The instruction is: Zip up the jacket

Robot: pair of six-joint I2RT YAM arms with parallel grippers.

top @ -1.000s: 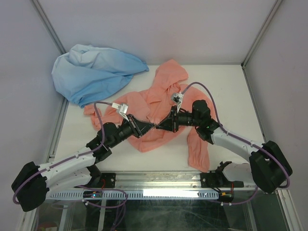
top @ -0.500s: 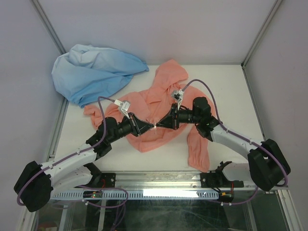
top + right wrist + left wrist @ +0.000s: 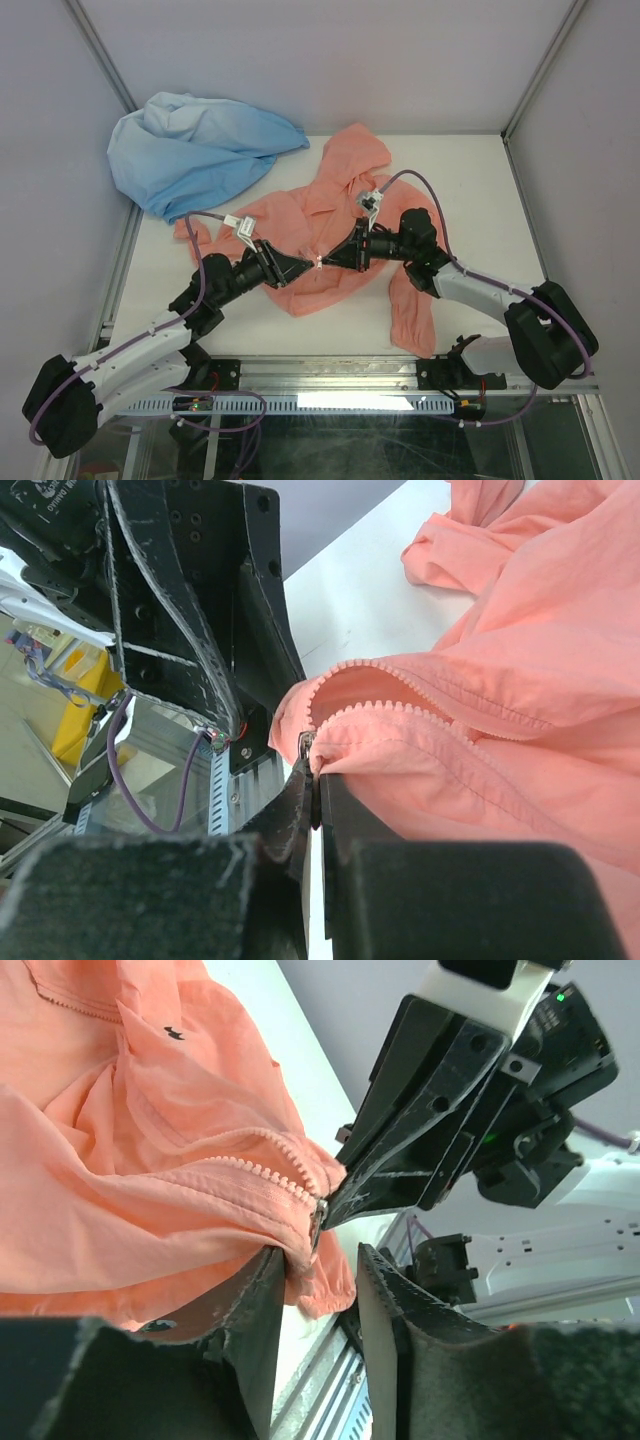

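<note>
Top external view: we are looking down on the salmon-pink jacket [image 3: 345, 185], which is lying rumpled across the middle of the white bench [image 3: 470, 200]. Its hood is pointing toward the far side, and one sleeve is trailing toward the near edge on the right. A light blue garment [image 3: 190, 150] is lying bunched at the far left corner, just beside the jacket's other sleeve. Both arms are reaching in over the jacket's lower front. The left gripper [image 3: 305, 267] and the right gripper [image 3: 328, 260] are pointing at each other, their tips almost meeting at the bottom of the zip.

From the left wrist, we are seeing the left fingers [image 3: 258, 1305] standing apart with a clear gap between them and gripping nothing. The jacket's bottom corner is hanging just at the tip of one of them. Just beyond, the zip slider [image 3: 317, 1216] is sitting at the low end of the two unjoined rows of teeth, with the right gripper's tip against it.

From the right wrist, we are seeing the right fingers [image 3: 292, 805] pressed together, pinching the jacket at the slider. The teeth are parting beyond it in a narrow loop.
</note>
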